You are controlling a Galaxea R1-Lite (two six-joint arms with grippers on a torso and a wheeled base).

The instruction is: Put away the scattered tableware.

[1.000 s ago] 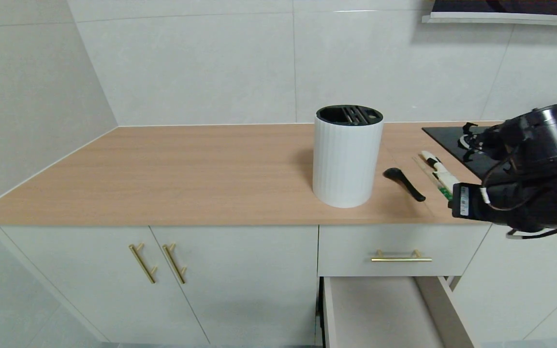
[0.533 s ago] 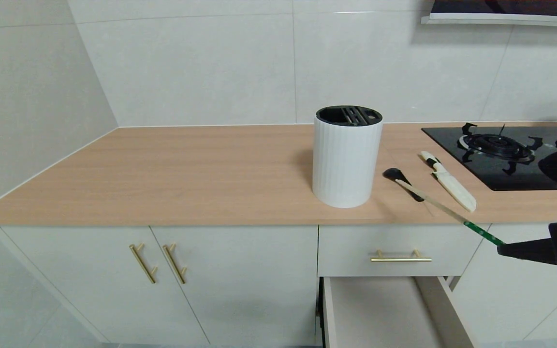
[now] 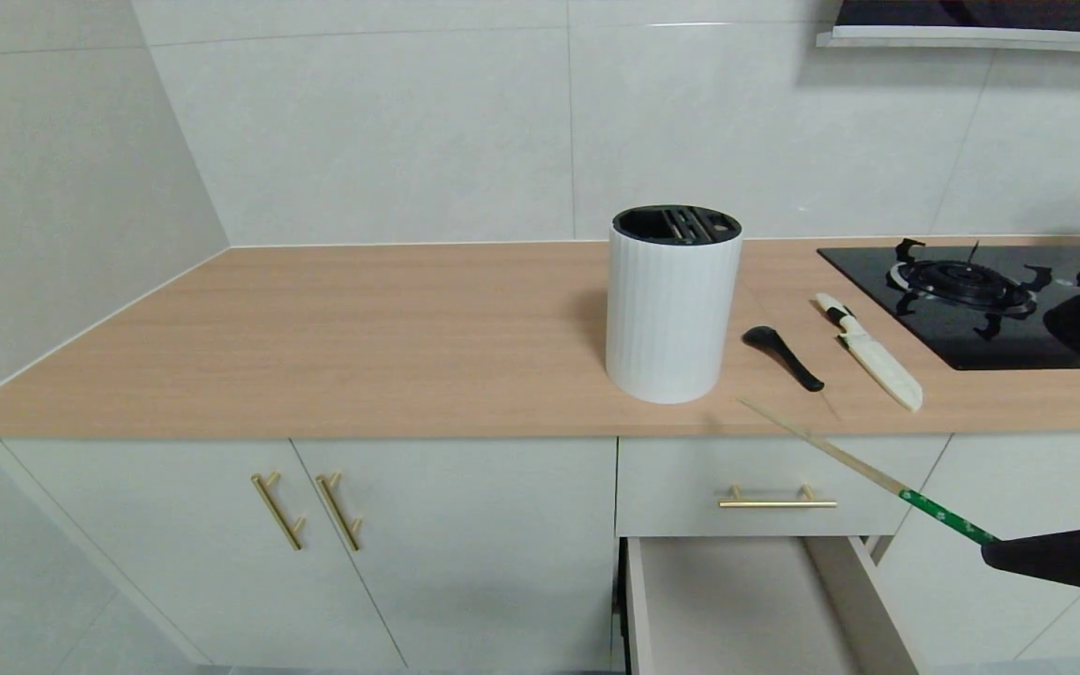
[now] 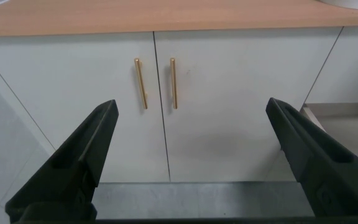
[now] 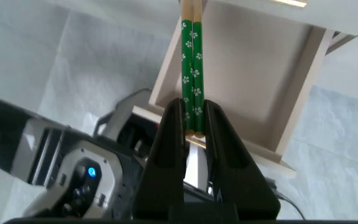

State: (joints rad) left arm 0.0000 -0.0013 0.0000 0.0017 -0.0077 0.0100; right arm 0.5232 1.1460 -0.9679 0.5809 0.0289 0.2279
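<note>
Pale glossy wall tiles (image 3: 362,122) back a light wooden countertop (image 3: 362,337) with a black gas hob (image 3: 934,323) at its right end, above white cabinet doors (image 3: 465,544) with brass bar handles (image 3: 276,509), an open drawer (image 3: 737,609) and a grey tiled floor (image 5: 61,68).

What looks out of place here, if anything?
A knife and a black spoon lie loose on the counter beside the white holder, not in it. The drawer below stands open. The right gripper holds chopsticks by their green ends. Nothing spilled or broken.
</note>
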